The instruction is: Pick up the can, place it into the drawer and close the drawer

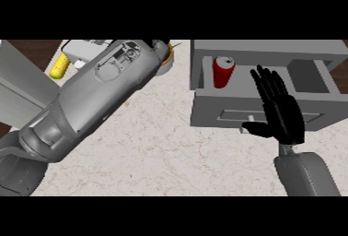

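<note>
While you look down at the marbled counter [156, 152], note that the left forearm [88, 101] crosses the upper-left area diagonally; its hand is hidden near the top edge, so you cannot tell how its fingers stand. Next, the grey drawer [204, 115] stands pulled out at upper right. Your right hand [282, 115] is over the drawer front, fingers straight and released, grasping nothing. The red can [223, 71] lies inside the drawer's left part, just beside those fingertips. A yellow object [60, 67] sits at upper left.

Red can [223, 71] stands upright inside the open grey drawer [262, 115].
</note>
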Controlling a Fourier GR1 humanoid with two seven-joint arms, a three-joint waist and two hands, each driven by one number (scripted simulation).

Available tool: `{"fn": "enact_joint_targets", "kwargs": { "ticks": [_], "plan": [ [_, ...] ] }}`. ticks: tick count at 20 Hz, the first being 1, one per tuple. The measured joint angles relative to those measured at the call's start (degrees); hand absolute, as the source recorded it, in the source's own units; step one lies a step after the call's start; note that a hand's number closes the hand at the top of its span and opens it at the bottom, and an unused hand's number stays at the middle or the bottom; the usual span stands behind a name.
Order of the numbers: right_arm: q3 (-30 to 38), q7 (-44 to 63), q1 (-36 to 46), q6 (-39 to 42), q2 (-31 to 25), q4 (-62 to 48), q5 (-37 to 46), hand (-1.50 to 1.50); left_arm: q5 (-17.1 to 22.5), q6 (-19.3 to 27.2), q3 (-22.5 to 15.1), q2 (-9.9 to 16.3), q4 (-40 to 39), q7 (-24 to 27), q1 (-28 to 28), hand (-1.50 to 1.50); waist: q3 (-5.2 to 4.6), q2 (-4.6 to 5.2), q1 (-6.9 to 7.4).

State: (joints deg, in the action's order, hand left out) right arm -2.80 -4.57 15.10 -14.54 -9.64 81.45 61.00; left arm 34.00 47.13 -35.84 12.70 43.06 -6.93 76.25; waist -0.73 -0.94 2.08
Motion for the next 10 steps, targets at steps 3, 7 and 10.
{"fn": "enact_joint_targets", "kwargs": {
  "ticks": [3,7,10],
  "plan": [
    [1.29,-0.85,3.68,-3.29,0.10,-6.08,1.67,-1.50,-0.63,-0.62,-0.12,2.24,2.84,-1.43,-1.75,-1.50,-0.34,-0.18,0.31],
    [2.89,-2.06,7.80,-7.29,0.01,-14.54,3.33,-1.50,-0.94,-2.24,0.33,6.43,7.51,-3.82,-4.08,-1.50,-0.11,0.06,0.78],
    [4.25,-2.63,11.40,-11.46,0.13,-21.57,4.94,-1.50,-1.37,-2.50,0.21,8.24,10.93,-5.47,-6.11,-1.50,-0.03,0.20,1.11]
  ]
}}
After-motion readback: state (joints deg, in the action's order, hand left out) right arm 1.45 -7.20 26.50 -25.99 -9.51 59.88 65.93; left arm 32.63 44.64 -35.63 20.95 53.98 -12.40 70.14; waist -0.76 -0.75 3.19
